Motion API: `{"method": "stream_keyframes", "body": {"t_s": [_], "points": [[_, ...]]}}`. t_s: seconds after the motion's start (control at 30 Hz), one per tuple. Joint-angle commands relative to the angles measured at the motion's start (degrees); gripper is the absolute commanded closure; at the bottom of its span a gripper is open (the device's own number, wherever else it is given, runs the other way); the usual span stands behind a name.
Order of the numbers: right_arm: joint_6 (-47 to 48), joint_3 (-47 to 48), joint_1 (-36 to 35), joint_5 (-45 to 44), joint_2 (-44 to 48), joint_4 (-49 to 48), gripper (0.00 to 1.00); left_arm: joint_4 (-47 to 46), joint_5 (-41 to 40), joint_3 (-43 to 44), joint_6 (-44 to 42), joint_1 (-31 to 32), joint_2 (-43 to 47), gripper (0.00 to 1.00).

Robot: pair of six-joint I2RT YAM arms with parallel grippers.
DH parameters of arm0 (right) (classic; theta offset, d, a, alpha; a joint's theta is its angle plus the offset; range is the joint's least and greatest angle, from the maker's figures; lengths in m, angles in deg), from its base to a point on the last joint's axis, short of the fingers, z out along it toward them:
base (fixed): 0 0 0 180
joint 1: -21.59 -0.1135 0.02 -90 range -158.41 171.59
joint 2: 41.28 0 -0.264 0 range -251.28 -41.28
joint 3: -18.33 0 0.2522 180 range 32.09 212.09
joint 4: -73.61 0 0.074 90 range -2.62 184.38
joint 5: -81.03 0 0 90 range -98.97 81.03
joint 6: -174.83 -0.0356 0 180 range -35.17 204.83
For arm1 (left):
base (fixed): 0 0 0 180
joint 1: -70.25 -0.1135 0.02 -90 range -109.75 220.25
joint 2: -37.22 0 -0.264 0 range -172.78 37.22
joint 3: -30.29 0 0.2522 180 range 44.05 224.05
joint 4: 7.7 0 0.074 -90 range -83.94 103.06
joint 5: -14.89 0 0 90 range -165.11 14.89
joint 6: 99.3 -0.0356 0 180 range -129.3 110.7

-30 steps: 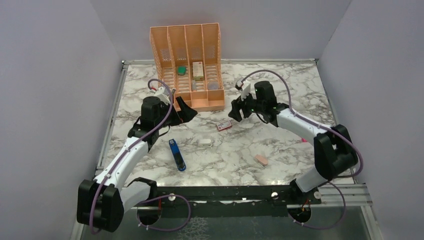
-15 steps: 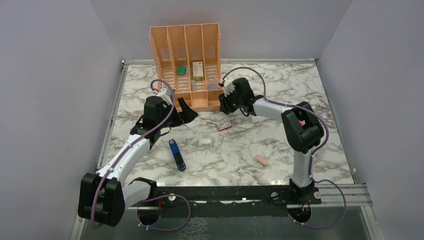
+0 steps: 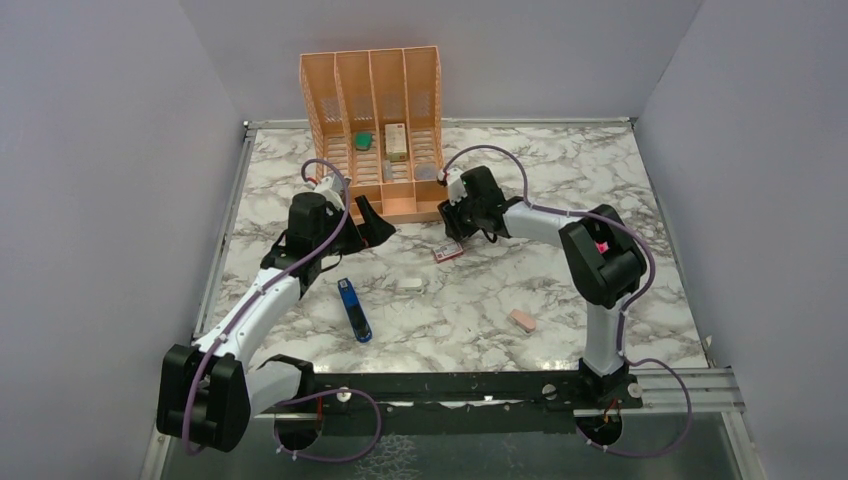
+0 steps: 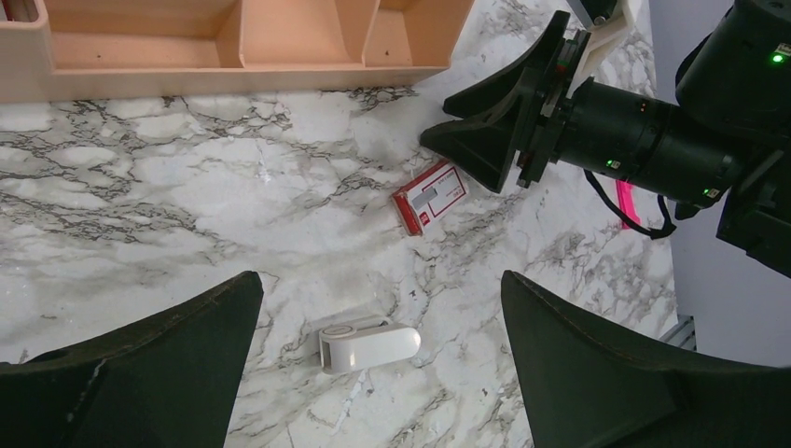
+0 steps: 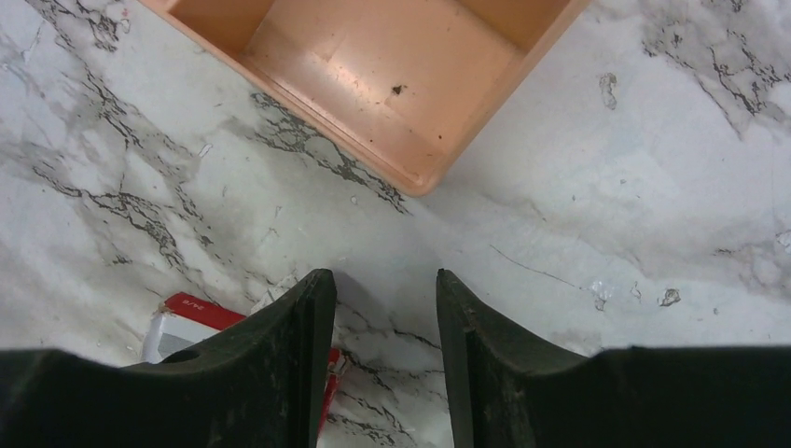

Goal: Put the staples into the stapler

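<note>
Two part-open, empty fingers of the right hand (image 5: pixel 378 285) were held over the surface (image 5: pixel 606 205), and the staples (image 4: pixel 429 196), lying at its 7 o'clock, were judged to need squarer straddling before closure.

The orange rack (image 3: pixel 415 208) stands close beyond the right gripper (image 5: pixel 381 280) and walls off only the left-middle part of the far side of the bench (image 3: pixel 480 300). The staples box (image 4: pixel 429 197) lies just beside those parted jaws, one finger hiding its corner, with bare marble on its other sides. Between the left gripper (image 4: pixel 378 280), jaws wide, and that box lies only a white block (image 4: pixel 368 345). The stapler (image 3: pixel 354 309) lies apart, with open marble around it.
</note>
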Motion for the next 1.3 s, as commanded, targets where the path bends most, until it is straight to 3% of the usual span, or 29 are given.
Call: {"method": "stream_keyframes", "body": {"t_s": [0.0, 0.33, 0.5, 0.8, 1.27], "points": [[0.77, -1.53, -0.31, -0.74, 2.14, 5.33, 0.51, 0.64, -0.98, 0.17, 0.28, 0.26, -1.07, 0.01], [4.87, -7.78, -0.31, 6.94, 10.03, 4.09, 0.57, 0.38, 1.75, 3.42, 1.57, 1.77, -6.34, 0.01], [6.26, -7.56, -0.32, 5.19, 13.32, 0.50, 0.47, -1.59, 2.33, 4.91, 3.59, 4.21, -11.09, 0.02], [23.61, -9.89, -0.31, 22.10, 14.35, 4.92, 0.33, -5.32, 4.59, 5.21, 7.09, 4.48, -16.10, 0.04], [29.64, -8.29, -0.54, 22.54, 8.78, 9.39, 0.34, -10.02, 8.53, 4.70, 11.23, 4.48, -23.15, 0.14]]}}
